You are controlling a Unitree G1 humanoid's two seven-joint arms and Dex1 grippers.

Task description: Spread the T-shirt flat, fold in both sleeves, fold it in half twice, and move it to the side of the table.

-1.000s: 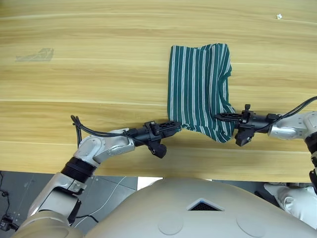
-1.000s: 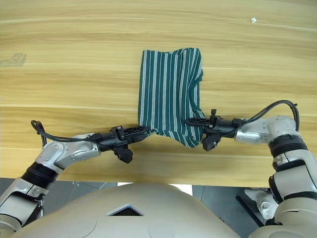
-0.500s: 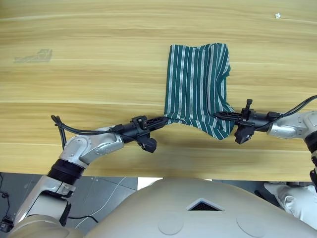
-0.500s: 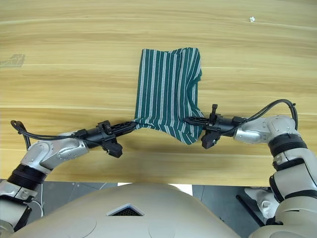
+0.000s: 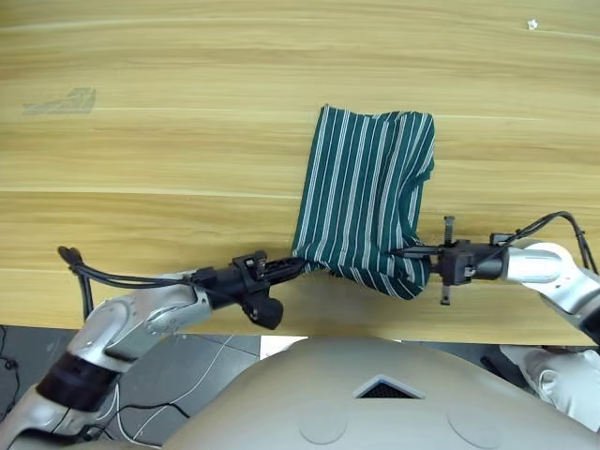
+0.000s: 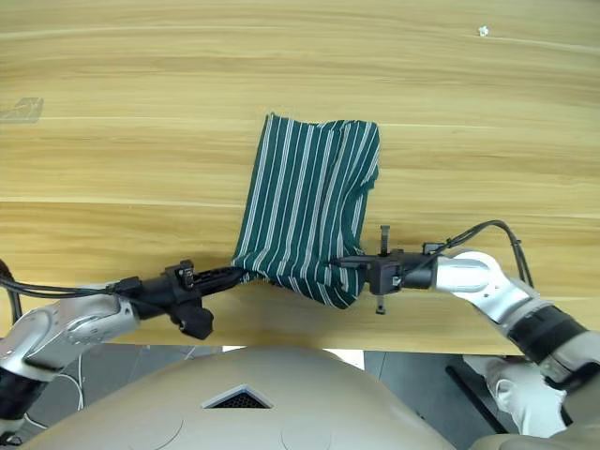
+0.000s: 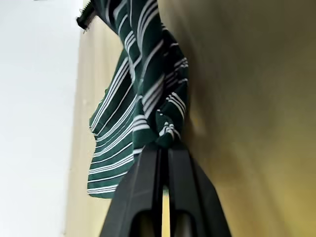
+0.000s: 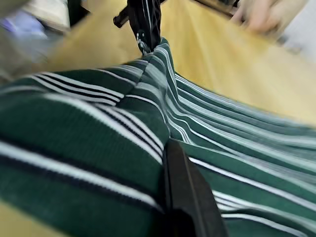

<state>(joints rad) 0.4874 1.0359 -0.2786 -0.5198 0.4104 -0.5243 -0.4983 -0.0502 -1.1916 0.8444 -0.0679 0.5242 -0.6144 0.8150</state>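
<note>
The folded striped T-shirt (image 5: pixel 366 187) lies near the front edge of the tabletop (image 5: pixel 169 141). The left gripper (image 5: pixel 294 265) pinches its near-left corner. The right gripper (image 5: pixel 401 252) is clamped on its near-right corner.

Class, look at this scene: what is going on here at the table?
A robot grips a green striped T-shirt with both hands: its left hand pinches the near left corner, its right hand the near right corner. The shirt's far part lies on the wooden table.
</note>
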